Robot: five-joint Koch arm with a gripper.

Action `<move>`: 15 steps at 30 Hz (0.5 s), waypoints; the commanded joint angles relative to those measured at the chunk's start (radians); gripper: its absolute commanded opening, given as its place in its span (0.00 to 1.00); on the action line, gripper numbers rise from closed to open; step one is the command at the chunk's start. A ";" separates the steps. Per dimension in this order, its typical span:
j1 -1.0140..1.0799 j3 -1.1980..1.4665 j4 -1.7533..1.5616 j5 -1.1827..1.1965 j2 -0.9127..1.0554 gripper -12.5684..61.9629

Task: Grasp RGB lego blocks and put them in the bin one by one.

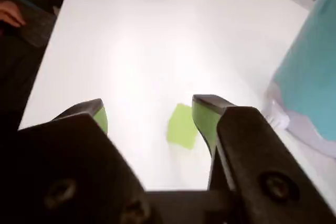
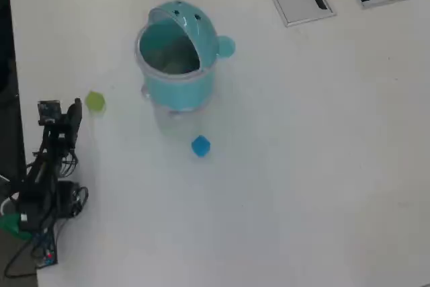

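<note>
Lining up on the yellow-green block (image 1: 182,125), low centre of the wrist view, with my pincer (image 1: 152,114) spread wide and empty, the block sitting nearer the right-hand jaw on the bare white surface (image 1: 131,51). Overhead, that block (image 2: 95,101) lies at mid-left just beside the pincer (image 2: 75,107), the bin (image 2: 176,58) stands lid-up in the upper centre, and the blue block (image 2: 200,146) rests below it; no red block visible. I judge this the approach step: next I must shift to centre the block, drop, then close.
</note>
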 commanded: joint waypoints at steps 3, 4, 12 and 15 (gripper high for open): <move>-0.029 -0.014 0.025 -0.003 0.060 0.56; -0.029 -0.005 0.028 -0.003 0.054 0.56; 0.052 0.046 0.009 -0.008 -0.058 0.56; 0.077 0.000 0.008 -0.011 -0.129 0.56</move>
